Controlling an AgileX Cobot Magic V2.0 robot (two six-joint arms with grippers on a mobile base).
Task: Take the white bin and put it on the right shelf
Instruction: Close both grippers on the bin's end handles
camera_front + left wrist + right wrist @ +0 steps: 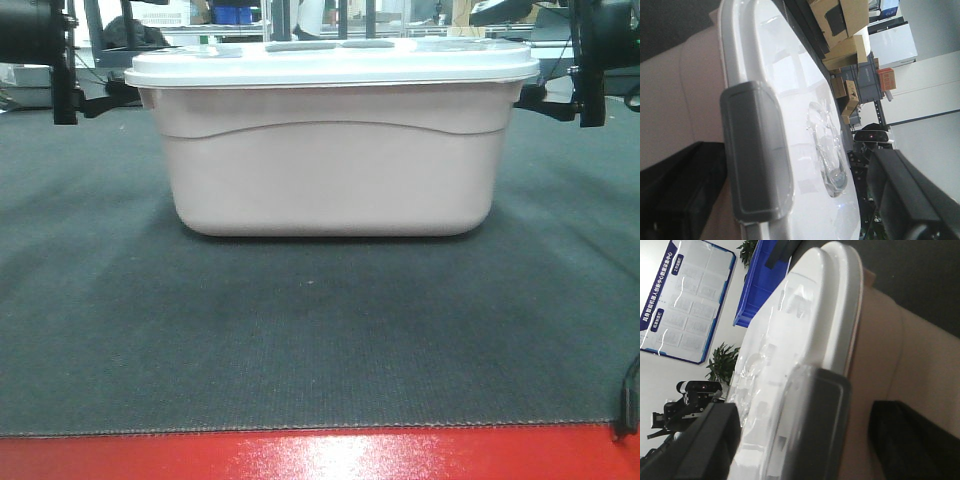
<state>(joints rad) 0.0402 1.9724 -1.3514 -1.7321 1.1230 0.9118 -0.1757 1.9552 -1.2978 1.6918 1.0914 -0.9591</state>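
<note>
The white bin (328, 165) stands on the dark mat (320, 330), facing me broadside with its flat white lid (330, 62) on. My left gripper (105, 95) is at the bin's left end and my right gripper (545, 100) at its right end, both at rim height. In the left wrist view the left gripper (785, 165) is open, one finger over the lid (805, 100) and one under the rim beside the grey latch (755, 155). The right gripper (805, 410) is open in the same way around the grey latch (815, 430). The right shelf is out of view.
The red table edge (320, 455) runs along the front of the mat. A black cable (628, 400) hangs at the front right. Behind the table are a blue crate (760, 280), stacked cardboard boxes (840, 30) and potted plants (722, 365).
</note>
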